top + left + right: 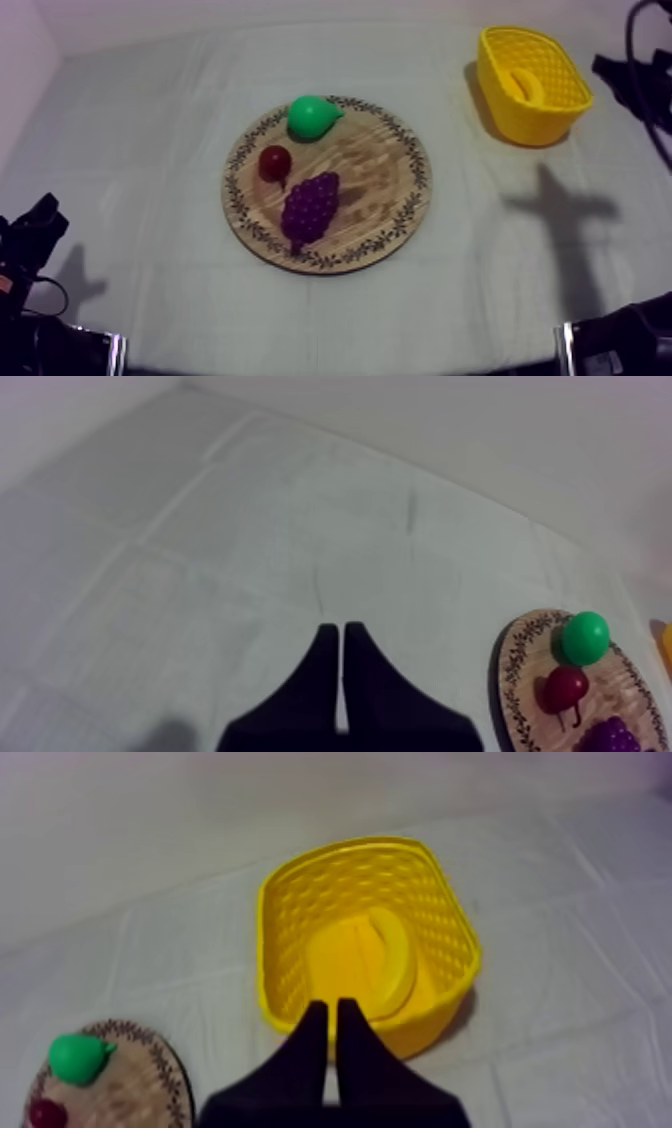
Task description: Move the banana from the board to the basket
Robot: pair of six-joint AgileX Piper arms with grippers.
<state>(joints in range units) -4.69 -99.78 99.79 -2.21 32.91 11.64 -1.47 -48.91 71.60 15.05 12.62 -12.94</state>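
Curved yellow toy banana (527, 85) lies inside the yellow lattice basket (520, 122) — off the round, pattern-rimmed wooden board (385, 190). Left jaws pressed together over the cloth-covered tabletop (150, 150); right jaws pressed together — clear of the basket.

Pear (314, 117), small red fruit (275, 162), grapes (309, 208) near together

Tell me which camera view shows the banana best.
Right wrist view: it looks down into the yellow basket, where the banana lies curved on the bottom. The top view shows the banana smaller, inside the basket. The left wrist view faces the wooden board instead.
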